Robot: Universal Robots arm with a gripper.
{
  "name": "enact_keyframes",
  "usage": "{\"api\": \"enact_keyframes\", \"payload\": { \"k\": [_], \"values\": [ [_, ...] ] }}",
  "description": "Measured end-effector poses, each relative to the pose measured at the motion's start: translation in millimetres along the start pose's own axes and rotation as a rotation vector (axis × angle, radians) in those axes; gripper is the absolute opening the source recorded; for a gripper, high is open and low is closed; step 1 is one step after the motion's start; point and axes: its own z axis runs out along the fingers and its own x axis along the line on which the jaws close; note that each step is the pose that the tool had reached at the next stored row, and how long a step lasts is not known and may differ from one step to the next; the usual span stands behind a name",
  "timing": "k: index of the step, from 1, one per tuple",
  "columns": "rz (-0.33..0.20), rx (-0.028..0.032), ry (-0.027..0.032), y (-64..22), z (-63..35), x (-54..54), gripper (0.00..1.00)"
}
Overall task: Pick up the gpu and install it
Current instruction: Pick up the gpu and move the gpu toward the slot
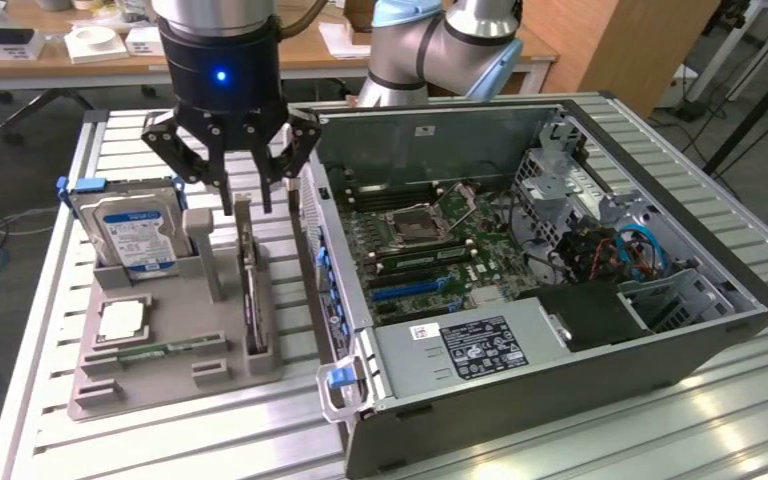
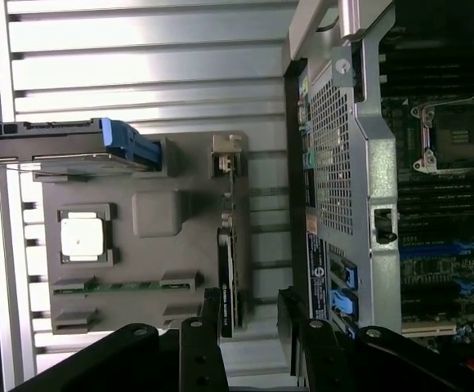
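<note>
Gpu (image 1: 253, 292), a thin dark card, is being supported upright in a slot of the grey plastic holder (image 1: 157, 375). The black hand (image 1: 249, 205) is being held pointing down just above it, fingers part open, gripping nothing. The ribbed aluminium bench (image 1: 731, 420) is being shared with an open computer case (image 1: 704, 330); a wooden desk (image 1: 51, 62) is being seen behind.

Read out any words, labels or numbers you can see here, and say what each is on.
No text here can be read.
hard drive: blue and white label, print too small to read.
power supply: black label and a white sticker beside it, print too small to read.
</note>
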Motion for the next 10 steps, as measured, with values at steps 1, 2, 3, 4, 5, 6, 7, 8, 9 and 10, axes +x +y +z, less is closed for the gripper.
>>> {"api": "enact_keyframes", "payload": {
  "k": [1,2,3,4,5,6,7,8,9,10],
  "values": [
    [0.0,0.0001,0.0,-0.1,1.8,0.0,0.42],
    [0.0,0.0,0.0,-0.1,3.6,0.0,0.42],
    [0.0,0.0,0.0,-0.2,5.4,0.0,0.42],
    [0.0,-0.0001,-0.0001,-0.3,7.3,0.0,0.42],
    [0.0,-0.0001,-0.0001,-0.3,9.0,0.1,0.42],
    [0.0,-0.0001,-0.0001,-0.4,11.0,0.1,0.42],
    [0.0,0.0,0.0,-0.5,12.7,0.1,0.42],
    [0.0,0.0,-0.0001,-0.6,14.5,0.1,0.42],
    [0.0,0.0,0.0,-0.7,16.3,0.2,0.42],
    [0.0,0.0,0.0,-0.7,18.1,0.2,0.42]
  ]
}}
